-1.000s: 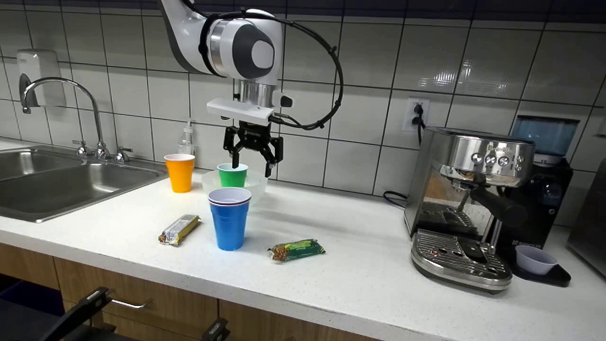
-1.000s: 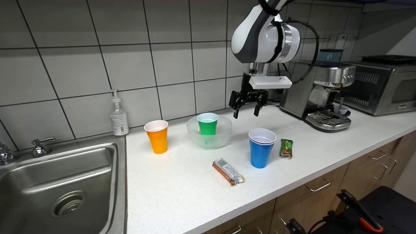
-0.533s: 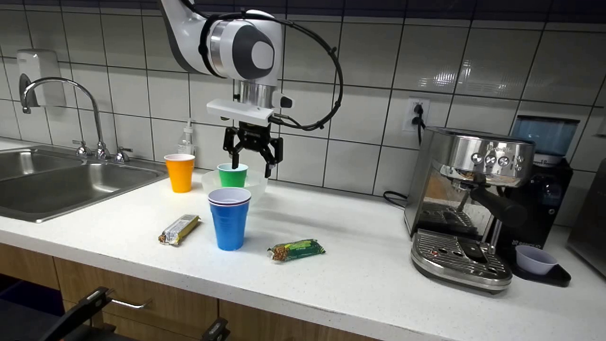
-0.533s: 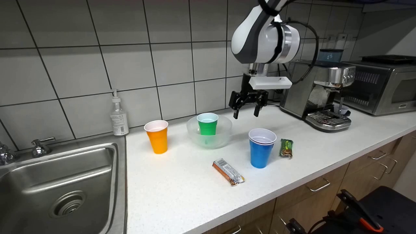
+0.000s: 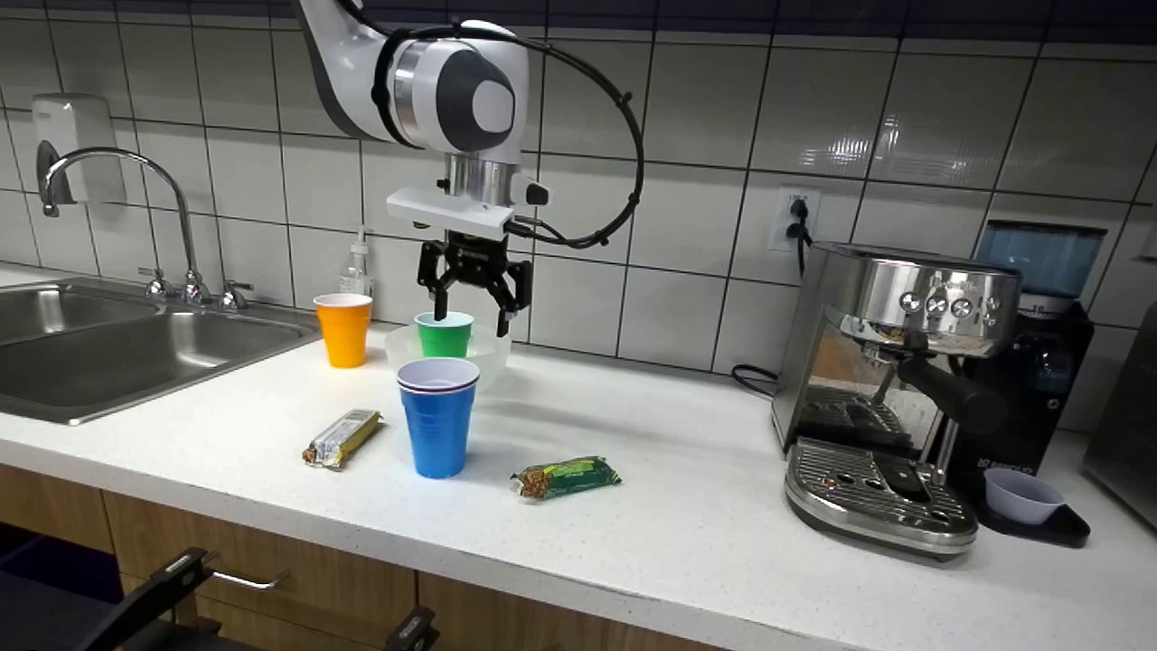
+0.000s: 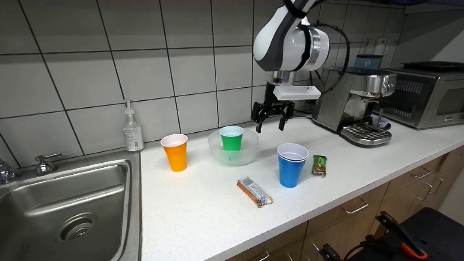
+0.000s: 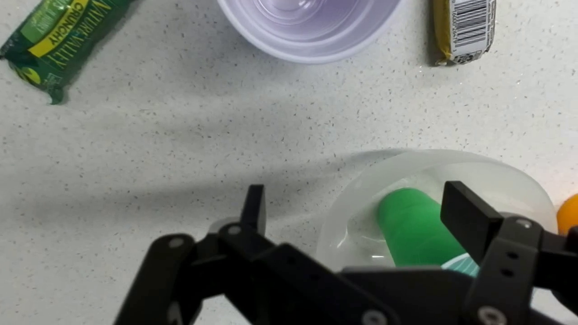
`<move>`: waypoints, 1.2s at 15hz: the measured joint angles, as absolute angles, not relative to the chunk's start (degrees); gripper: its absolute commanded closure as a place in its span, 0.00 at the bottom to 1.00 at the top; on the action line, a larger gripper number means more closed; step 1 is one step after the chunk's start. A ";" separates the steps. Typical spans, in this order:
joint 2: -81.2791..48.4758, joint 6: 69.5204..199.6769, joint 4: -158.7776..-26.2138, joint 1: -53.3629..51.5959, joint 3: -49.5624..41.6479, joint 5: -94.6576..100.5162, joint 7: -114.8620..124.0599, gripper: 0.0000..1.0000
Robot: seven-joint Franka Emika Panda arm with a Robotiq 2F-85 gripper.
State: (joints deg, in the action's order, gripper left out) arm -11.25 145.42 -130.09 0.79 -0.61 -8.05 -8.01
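Note:
My gripper (image 5: 472,320) is open and empty above the counter, fingers pointing down. In both exterior views it hangs near a green cup (image 5: 443,340) that stands in a translucent bowl (image 5: 493,357); the gripper shows in an exterior view (image 6: 270,127) to the right of this bowl (image 6: 250,154) and green cup (image 6: 231,142). In the wrist view the open jaws (image 7: 355,192) appear apart from the green cup (image 7: 413,225) and bowl (image 7: 341,221), with one finger overlapping them in the picture. The gripper body hides part of both there.
Stacked blue cups (image 5: 440,432) stand near the counter front. An orange cup (image 6: 176,156) stands by the bowl. A green-wrapped bar (image 5: 568,477) and a yellow-wrapped bar (image 5: 343,439) lie nearby. A sink (image 6: 130,203), soap bottle (image 6: 133,134) and espresso machine (image 5: 890,389) flank them.
In both exterior views the arm and open gripper have shifted slightly left, towards the bowl with the green cup, over the last half second. The cups, bowl and bars have not moved.

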 measured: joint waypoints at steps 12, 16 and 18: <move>-18.56 146.23 -122.50 -0.24 1.72 -8.98 -2.64 0.00; -21.69 147.38 -119.63 -0.99 1.81 -9.09 1.32 0.00; -22.63 147.92 -118.57 -1.20 1.88 -9.43 2.40 0.00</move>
